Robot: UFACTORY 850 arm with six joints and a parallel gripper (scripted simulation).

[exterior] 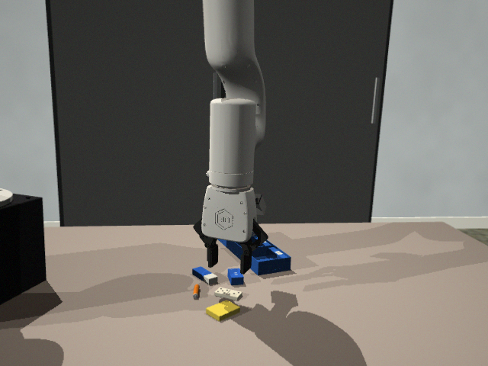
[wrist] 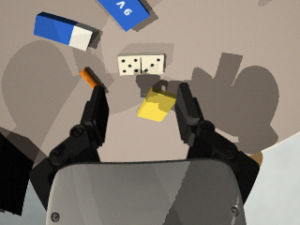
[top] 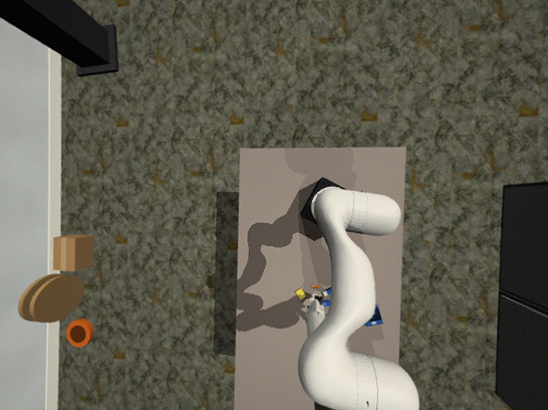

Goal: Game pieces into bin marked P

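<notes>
One white domino [exterior: 228,293] with black pips lies flat on the table [exterior: 393,307], out in front of the blue bin [exterior: 271,263]. Just beside the domino, on the side away from the bin, lies one yellow block [exterior: 223,310]. Between the domino and the bin sits one small blue tile [exterior: 235,276], which the wrist view shows printed with white characters. To the left of that tile in the exterior view lies one blue eraser with a white end [exterior: 204,275], and near the domino's left end lies one small orange crayon-like stick [exterior: 195,290]. There is one bin in view; its marking cannot be read.

The gripper [exterior: 228,263] hangs above the tile and eraser, its jaws parted and holding nothing. One black box [exterior: 19,244] stands well apart to the left.
</notes>
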